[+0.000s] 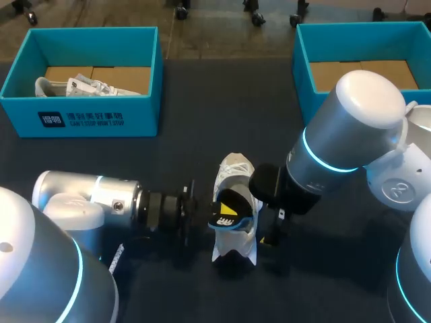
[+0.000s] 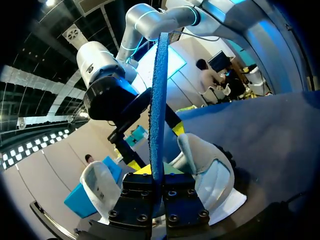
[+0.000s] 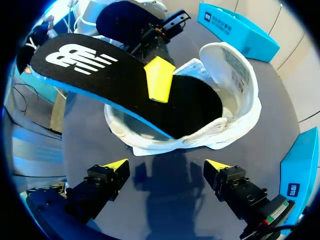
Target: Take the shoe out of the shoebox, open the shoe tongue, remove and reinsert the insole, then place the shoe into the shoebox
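Bright and even, lit from overhead. Soft, short shadows on the dark tabletop (image 1: 202,101) beside the shoe (image 1: 236,168). Pale glare on the right arm (image 1: 367,101) shell. Faint doubled shadow ahead of the right pincer (image 3: 167,165).

Left shoebox (image 1: 143,116): front wall is carrying a black logo block beside two lines of dark lettering. Insole (image 3: 75,70): black top is showing a white logo. Shoe tongue (image 3: 235,60): label print is too small to read.
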{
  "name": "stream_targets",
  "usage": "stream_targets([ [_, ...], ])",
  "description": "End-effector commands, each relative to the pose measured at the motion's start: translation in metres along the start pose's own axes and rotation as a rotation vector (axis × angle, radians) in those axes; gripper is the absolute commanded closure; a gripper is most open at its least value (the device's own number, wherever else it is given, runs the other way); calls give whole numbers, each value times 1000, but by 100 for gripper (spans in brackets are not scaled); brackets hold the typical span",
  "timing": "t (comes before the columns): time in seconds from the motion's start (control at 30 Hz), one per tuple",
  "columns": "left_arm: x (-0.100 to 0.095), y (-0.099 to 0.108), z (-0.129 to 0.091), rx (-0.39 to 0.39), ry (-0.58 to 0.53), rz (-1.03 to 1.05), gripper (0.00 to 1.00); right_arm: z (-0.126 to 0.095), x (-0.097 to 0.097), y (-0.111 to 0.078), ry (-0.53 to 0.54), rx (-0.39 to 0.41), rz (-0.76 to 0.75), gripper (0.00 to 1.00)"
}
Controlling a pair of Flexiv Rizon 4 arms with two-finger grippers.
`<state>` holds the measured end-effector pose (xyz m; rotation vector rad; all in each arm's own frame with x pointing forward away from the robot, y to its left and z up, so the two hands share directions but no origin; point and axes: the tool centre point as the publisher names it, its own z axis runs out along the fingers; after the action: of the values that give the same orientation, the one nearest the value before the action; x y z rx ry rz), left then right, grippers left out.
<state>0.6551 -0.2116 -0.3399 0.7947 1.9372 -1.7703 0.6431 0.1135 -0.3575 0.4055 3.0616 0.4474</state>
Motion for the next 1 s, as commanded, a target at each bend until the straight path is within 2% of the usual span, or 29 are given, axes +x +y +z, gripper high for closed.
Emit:
stream_targets([
  [0.03,1,4,8,-26,-4,7,100,2,1,0,-3,-1,1,0],
  [0.17,2,4,6,-28,-9,3,100,2,1,0,-3,-1,1,0],
  [0.2,2,2,5,-24,-9,2,95,2,1,0,-3,-1,1,0],
  [0.23,2,-1,5,-22,-10,1,71,2,1,0,-3,-1,1,0],
  [0.27,2,-4,4,-16,-11,4,57,2,1,0,-3,-1,1,0],
  [0.5,0,-23,1,19,-33,46,51,2,1,0,-3,-1,1,0],
  [0.6,0,-29,2,23,-35,62,60,2,1,0,-3,-1,1,0],
  [0.67,1,-33,2,27,-30,75,72,2,1,0,-3,-1,1,0],
  [0.7,2,-36,2,14,-24,107,73,2,1,0,-3,-1,1,0],
  [0.77,2,-37,3,25,-15,117,100,2,1,0,-3,-1,1,0],
  [1.0,7,-22,11,8,21,207,100,2,1,0,-3,-1,1,0],
])
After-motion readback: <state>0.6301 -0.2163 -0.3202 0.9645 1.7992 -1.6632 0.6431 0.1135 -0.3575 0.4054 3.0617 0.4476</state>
